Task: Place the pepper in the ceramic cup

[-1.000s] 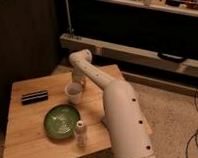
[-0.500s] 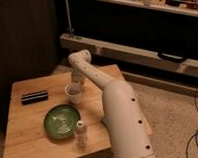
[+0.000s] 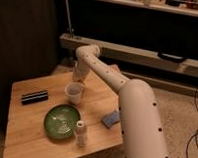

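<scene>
**A:** So, where do the jaws stand against the ceramic cup?

**B:** Just at the cup's 12 o'clock, by its far rim and slightly above the mouth. They hang down from the wrist of the white arm, and they are closed most of the way.

**A:** Closed on the pepper?

**B:** I cannot tell. No orange-red shows between them, and I see no pepper lying anywhere on the table. My guess is that it is pinched there and hidden, but that is only a guess.

**A:** And its long axis?

**B:** Not visible. If it is held, I judge it lies roughly level, across the jaws. The move turns on a short shift toward 6 o'clock, to bring the tip over the opening before letting go.

**A:** Is anything close enough to knock?

**B:** The green plate lies at the cup's 7 o'clock, near but apart. The pale shaker stands at 6 o'clock, just beside the plate's rim. The black bar is at 9 o'clock and the blue pad at 4 o'clock.

**A:** Any writing or brands?

**B:** None I can read. With only 1 arm, there is no nearer hand to choose.
</scene>
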You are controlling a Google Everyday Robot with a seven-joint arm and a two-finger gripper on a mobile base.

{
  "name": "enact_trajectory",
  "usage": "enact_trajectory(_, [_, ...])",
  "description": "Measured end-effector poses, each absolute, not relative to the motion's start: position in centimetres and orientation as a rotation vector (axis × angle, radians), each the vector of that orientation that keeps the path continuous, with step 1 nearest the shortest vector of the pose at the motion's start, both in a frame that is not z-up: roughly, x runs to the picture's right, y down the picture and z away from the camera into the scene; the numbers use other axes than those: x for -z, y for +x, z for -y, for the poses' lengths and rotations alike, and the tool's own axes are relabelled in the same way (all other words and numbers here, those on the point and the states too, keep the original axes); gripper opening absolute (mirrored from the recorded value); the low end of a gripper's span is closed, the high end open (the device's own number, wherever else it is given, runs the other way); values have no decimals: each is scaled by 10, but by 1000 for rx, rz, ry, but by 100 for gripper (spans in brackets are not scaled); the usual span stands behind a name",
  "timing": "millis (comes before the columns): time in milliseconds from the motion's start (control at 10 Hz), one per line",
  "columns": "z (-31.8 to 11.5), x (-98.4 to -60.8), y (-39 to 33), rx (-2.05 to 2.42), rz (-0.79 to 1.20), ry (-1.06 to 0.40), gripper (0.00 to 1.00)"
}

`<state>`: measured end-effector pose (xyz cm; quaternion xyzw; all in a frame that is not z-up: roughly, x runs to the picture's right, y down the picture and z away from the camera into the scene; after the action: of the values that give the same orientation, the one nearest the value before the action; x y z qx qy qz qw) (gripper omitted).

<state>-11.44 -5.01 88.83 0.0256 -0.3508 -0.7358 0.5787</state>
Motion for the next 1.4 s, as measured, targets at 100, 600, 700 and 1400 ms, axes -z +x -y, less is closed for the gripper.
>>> enact_trajectory(100, [60, -868, -110, 1694, 856, 131, 17])
enact_trajectory(600, [34, -798, -56, 1549, 1010, 364, 17])
enact_trajectory(700, [25, -792, -48, 1529, 1028, 401, 17])
enact_trajectory(1400, [5, -769, -56, 1626, 1176, 642, 17])
